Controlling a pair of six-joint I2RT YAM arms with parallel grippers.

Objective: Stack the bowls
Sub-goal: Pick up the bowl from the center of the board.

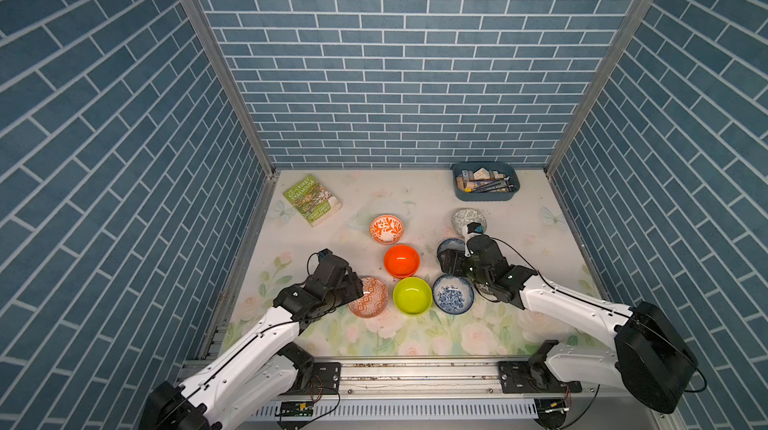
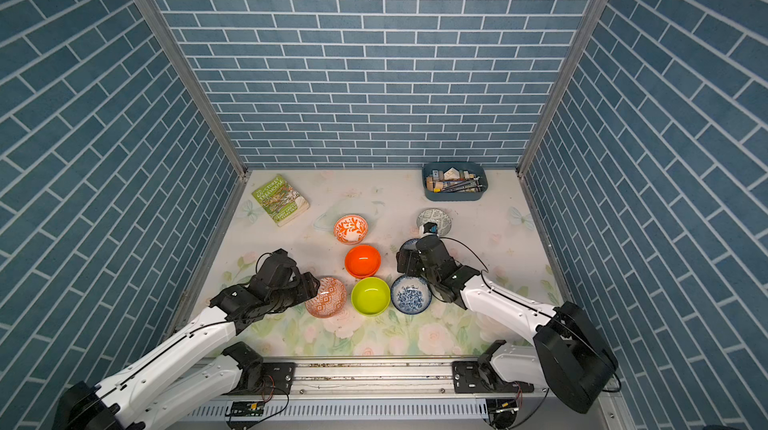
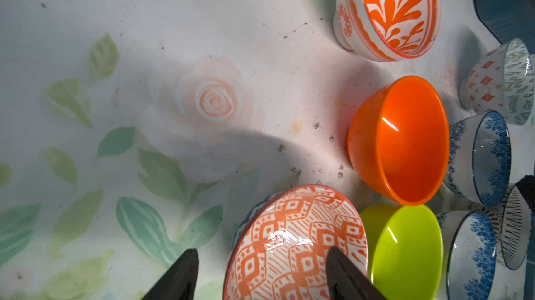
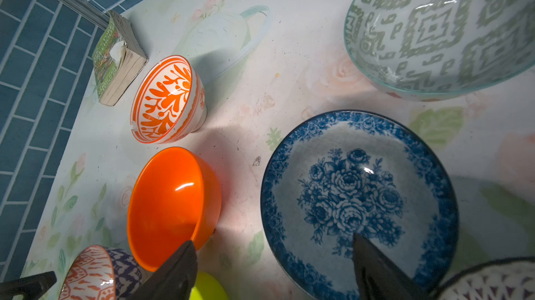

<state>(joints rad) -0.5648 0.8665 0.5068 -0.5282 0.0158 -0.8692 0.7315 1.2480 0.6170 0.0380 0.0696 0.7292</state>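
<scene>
The left gripper [image 3: 262, 250] stood open astride the rim of the orange diamond-patterned bowl [image 3: 295, 240], gripping nothing, seemingly ready to pinch its wall; the right gripper [image 4: 273, 239] gaped likewise over a blue floral bowl [image 4: 359, 197]; both bowls sat unstacked on the table [image 1: 415, 199].

Overhead stereo pair; close wrist views

Straddles rim of orange lattice bowl [image 3: 289, 243] with left gripper [image 3: 260, 276], jaws spread. Shows lime-green bowl [image 3: 405, 252] just beside at 3 o'clock, plain orange bowl [image 3: 405, 145] at 1 o'clock.
</scene>
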